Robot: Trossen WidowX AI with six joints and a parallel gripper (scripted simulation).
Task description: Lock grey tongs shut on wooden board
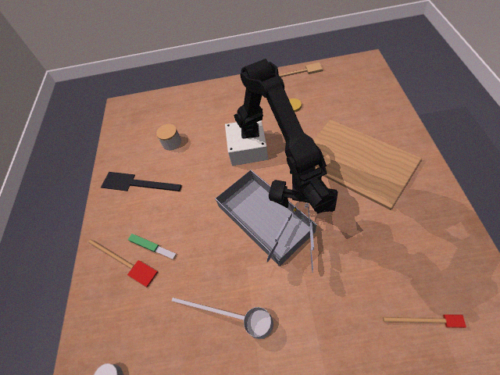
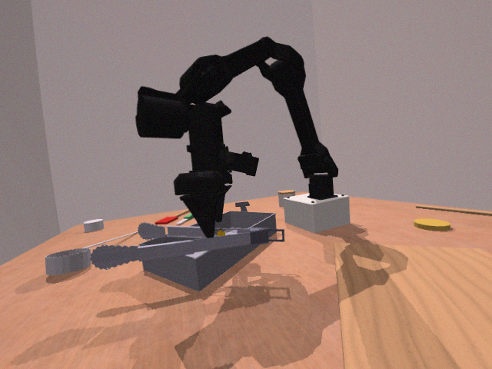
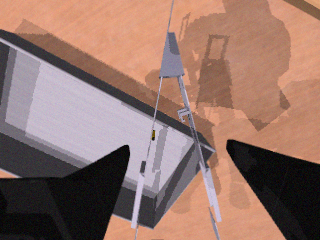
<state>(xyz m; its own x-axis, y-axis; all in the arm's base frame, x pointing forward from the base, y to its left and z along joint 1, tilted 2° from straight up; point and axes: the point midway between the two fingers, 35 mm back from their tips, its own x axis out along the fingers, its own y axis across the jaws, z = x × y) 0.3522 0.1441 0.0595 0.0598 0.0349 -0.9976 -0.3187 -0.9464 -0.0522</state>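
The grey tongs [image 1: 312, 237] [image 2: 171, 250] [image 3: 171, 60] lie open across the roasting tin [image 1: 254, 213] [image 2: 174, 270] [image 3: 65, 100], with their arms spread and the hinge end past the tin's edge. The scalloped tips point away from the arm's base. My gripper [image 2: 214, 228] [image 3: 177, 146] points down, wide open. In the wrist view both tong arms show between its fingers, with a gap on each side; in the exterior view one fingertip overlaps the nearer tong arm. The fingertips are hidden in the top view. The wooden board [image 1: 371, 161] [image 2: 417, 310] holds nothing.
A ladle [image 1: 258, 323] [image 2: 68, 262] lies beyond the tin. A green-handled tool [image 1: 143, 242], a red spatula [image 1: 141, 273] and a black spatula [image 1: 116, 180] lie on the other side of the tin from the board. A yellow disc [image 1: 295, 104] [image 2: 431, 224] lies behind the board.
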